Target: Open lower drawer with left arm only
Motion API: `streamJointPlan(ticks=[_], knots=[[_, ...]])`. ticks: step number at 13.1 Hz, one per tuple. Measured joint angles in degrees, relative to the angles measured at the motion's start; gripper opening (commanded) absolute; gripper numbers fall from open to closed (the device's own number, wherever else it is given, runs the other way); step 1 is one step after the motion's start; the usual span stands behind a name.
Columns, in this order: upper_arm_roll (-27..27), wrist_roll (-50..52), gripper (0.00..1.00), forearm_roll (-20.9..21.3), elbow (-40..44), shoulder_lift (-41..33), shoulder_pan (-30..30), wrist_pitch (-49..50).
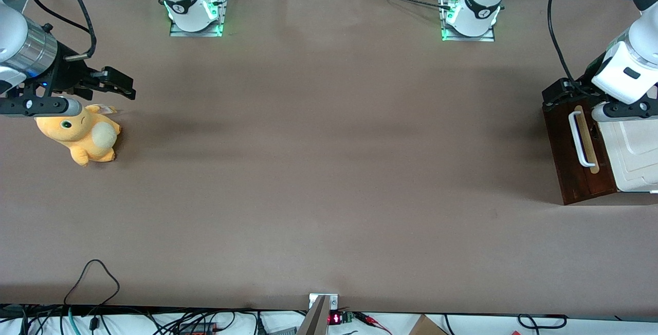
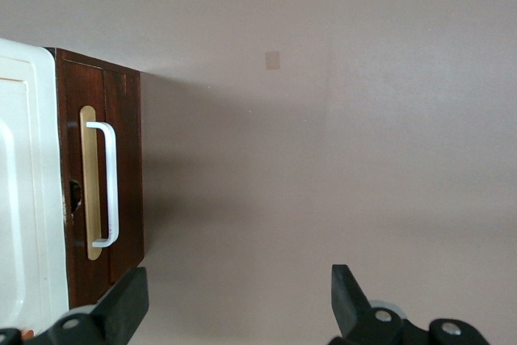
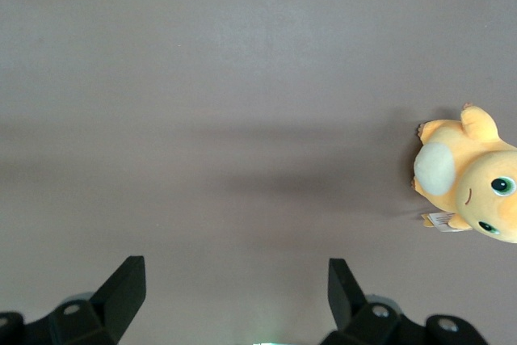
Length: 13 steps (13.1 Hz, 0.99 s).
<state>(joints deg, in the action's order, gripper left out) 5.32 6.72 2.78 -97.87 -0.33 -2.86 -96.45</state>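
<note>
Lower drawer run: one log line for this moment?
arm: left | gripper: open, above cabinet, off handle | dark brown wooden lower drawer: shut | long white bar handle: untouched | stage: approach

A brown bench [image 1: 318,160] fills nearly the whole front frame. At its right edge stands a cabinet whose dark lower drawer [image 1: 578,155] faces the middle, with the left arm's end effector [image 1: 558,93] at the drawer's upper corner, fingers spread wide. At the left edge lies an orange plush toy [image 1: 82,134]. Two arm bases [image 1: 195,11] sit along the top edge
</note>
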Motion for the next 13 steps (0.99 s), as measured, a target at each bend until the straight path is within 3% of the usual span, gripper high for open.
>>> streamJointPlan(ticks=[13], knots=[[0.0, -3.0, 1.0, -0.1, 0.3, 0.2, 0.0, 2.9]])
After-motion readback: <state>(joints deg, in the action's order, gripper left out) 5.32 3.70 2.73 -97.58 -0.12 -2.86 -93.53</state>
